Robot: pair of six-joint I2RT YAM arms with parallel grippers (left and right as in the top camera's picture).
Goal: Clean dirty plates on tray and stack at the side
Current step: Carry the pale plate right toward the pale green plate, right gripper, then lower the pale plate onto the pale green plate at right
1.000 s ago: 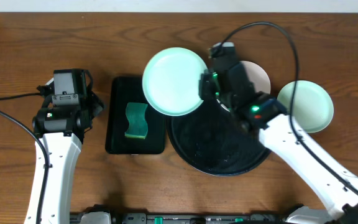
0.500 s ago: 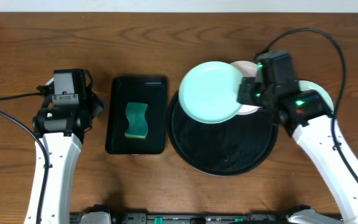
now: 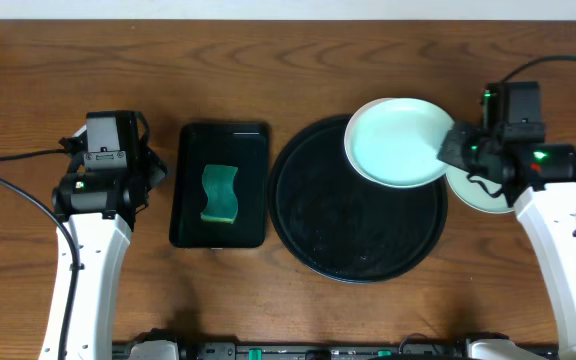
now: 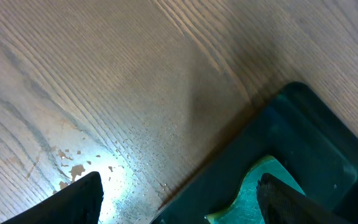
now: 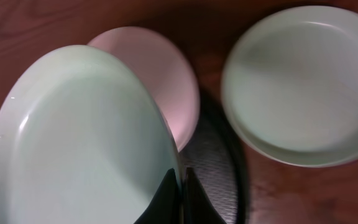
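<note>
The left gripper point(image 4: 180, 200) hangs wide open over the table point(image 3: 268, 60), beside the small tray point(image 3: 190, 215) with its sponge point(image 3: 220, 193). The right gripper point(image 5: 180, 184) pinches the rim of a mint plate point(image 3: 398, 140), holding it over the far right edge of the round tray point(image 3: 348, 235) and above the white plate point(image 5: 163, 81). A second mint plate point(image 5: 303, 81) lies just right of the round tray.

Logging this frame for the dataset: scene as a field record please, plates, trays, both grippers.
held mint plate: lifted, over far right edge of round tray
right gripper: shut on held mint plate rim
white plate: partly hidden under held mint plate
second mint plate: on table, right of round tray
sponge: green, in rectangular tray
left gripper: open, empty, left of rectangular tray
</note>
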